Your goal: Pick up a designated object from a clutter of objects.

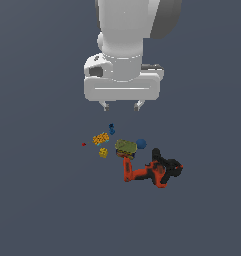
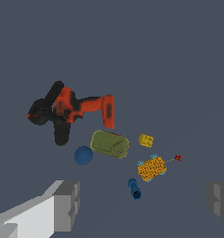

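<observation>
The designated object, a small oblong orange-yellow block (image 1: 100,138) with a dotted texture, lies on the floor at the exterior view's left of the clutter; it also shows in the wrist view (image 2: 152,168) with cyan bits at its edges. My gripper (image 1: 122,105) hangs open and empty well above the clutter, its fingers (image 2: 67,204) wide apart in the wrist view. The clutter holds a red-and-black power drill (image 1: 154,171), an olive-green box (image 1: 125,147), a blue ball (image 1: 141,144) and a yellow cube (image 1: 103,152).
A small dark blue piece (image 1: 112,129) lies beyond the orange block, and a tiny red piece (image 1: 84,144) lies at its left in the exterior view. The drill (image 2: 69,111), box (image 2: 109,143) and ball (image 2: 83,155) sit close together.
</observation>
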`<state>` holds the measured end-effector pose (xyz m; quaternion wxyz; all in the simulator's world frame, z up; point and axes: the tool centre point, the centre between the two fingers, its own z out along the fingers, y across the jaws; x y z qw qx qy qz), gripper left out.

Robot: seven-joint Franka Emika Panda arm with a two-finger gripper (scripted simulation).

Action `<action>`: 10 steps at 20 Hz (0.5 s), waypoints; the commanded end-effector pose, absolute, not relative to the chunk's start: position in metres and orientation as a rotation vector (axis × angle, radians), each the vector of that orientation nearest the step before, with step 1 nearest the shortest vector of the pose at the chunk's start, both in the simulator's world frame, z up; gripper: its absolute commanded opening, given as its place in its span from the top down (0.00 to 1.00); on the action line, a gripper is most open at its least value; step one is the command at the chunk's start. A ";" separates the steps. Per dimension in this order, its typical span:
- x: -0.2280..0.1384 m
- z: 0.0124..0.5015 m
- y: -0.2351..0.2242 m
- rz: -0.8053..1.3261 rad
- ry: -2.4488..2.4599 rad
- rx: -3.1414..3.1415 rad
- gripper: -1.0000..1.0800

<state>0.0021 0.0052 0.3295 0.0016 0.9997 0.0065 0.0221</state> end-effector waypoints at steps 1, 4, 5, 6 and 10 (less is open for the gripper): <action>0.002 0.329 0.005 0.069 0.021 3.138 0.04; 0.003 0.331 0.003 0.074 0.021 3.140 0.04; 0.003 0.333 0.002 0.077 0.021 3.142 0.04; 0.004 0.334 0.000 0.081 0.021 3.144 0.04; 0.006 0.340 -0.006 0.097 0.020 3.153 0.04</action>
